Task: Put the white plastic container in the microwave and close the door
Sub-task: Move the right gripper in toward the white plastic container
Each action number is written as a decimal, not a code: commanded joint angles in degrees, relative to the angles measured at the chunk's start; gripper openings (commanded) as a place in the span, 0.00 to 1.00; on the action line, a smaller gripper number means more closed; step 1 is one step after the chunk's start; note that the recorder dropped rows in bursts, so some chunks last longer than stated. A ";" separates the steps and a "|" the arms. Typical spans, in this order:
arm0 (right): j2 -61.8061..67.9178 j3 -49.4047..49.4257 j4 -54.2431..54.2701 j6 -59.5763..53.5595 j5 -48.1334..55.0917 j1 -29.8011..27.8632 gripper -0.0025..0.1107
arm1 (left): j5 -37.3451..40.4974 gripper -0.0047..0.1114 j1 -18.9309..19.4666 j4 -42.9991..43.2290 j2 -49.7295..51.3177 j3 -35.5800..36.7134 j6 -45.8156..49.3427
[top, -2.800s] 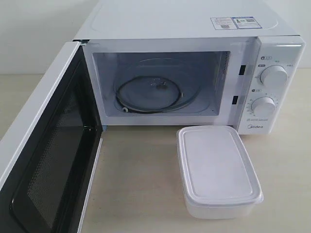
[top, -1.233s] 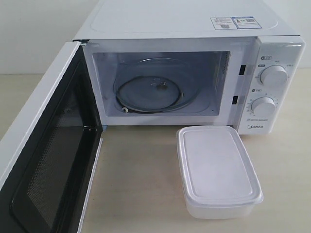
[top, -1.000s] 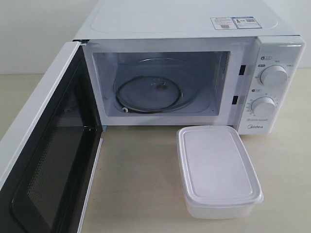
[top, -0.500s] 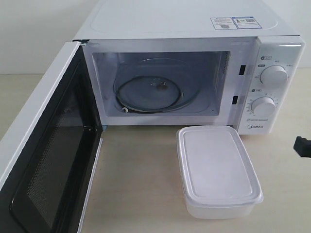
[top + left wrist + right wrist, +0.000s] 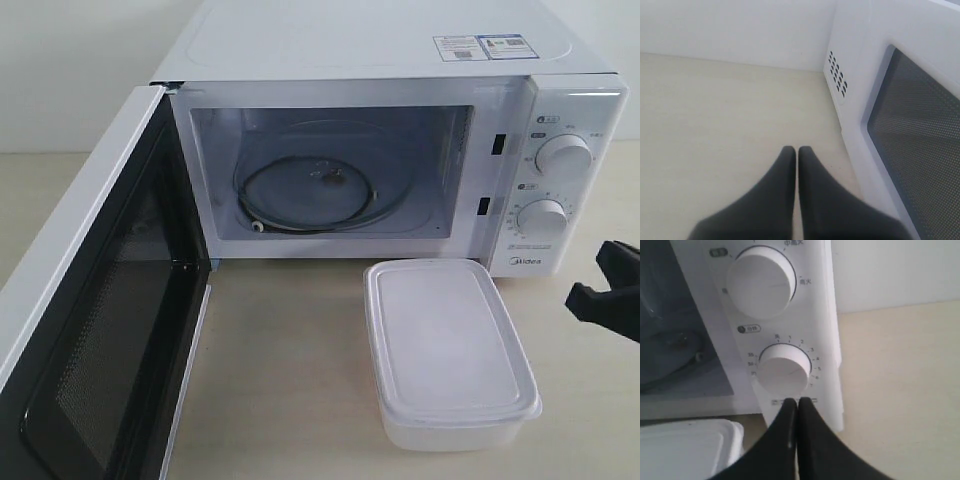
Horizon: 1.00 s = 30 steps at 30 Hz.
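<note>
Exterior view now shows the right tool [image 5: 600, 298] well inside the right edge, where a moment ago only its tip showed. Its jaws are clenched together on nothing, near the lower dial [image 5: 785, 367]. The white plastic container [image 5: 448, 350] sits unmoved on the surface [image 5: 290, 380], just in front of the microwave [image 5: 400, 50], lid on. The door [image 5: 90, 300] stands wide open. The left tool [image 5: 792, 152], also clenched and empty, hangs beside the door's outer face. The right tool is moving toward the control panel; it must release before grasping.
</note>
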 commanded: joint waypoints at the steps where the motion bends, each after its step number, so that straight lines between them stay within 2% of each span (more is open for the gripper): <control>1: 0.31 -1.76 -6.37 15.60 4.05 -0.09 0.02 | -0.11 0.08 0.20 -0.54 -0.12 0.23 0.13; 7: 0.31 -6.28 -18.82 22.15 21.15 -0.09 0.02 | -0.11 0.08 0.20 -0.54 -0.12 0.23 0.13; 10: 0.31 -8.62 -24.29 25.65 25.16 -0.88 0.02 | -0.11 0.08 0.20 -0.54 -0.12 0.23 0.13; 14: 0.31 -11.01 -35.25 35.80 24.74 -8.31 0.02 | -0.11 0.08 0.20 -0.54 -0.12 0.23 0.13; 17: 0.31 -14.38 -55.74 49.99 24.74 -16.89 0.02 | -0.11 0.08 0.20 -0.54 -0.12 0.23 0.13; 19: 0.42 -18.36 -74.58 65.75 23.97 -22.28 0.02 | -0.11 0.08 0.20 -0.54 -0.12 0.23 0.13; 21: 0.75 -22.52 -87.98 83.05 20.32 -25.19 0.02 | -0.11 0.08 0.20 -0.54 -0.12 0.23 0.13; 23: 1.17 -25.65 -96.09 91.67 16.01 -25.46 0.02 | -0.11 0.08 0.20 -0.54 -0.12 0.23 0.13; 24: 1.79 -27.80 -99.38 94.87 13.71 -25.13 0.02 | -0.11 0.08 0.20 -0.54 -0.12 0.23 0.13; 27: 3.03 -29.84 -99.38 97.55 7.89 -24.51 0.02 | -0.11 0.08 0.20 -0.54 -0.12 0.23 0.13; 30: 3.46 -30.40 -99.38 96.73 8.69 -24.51 0.02 | -0.11 0.08 0.20 -0.54 -0.12 0.23 0.13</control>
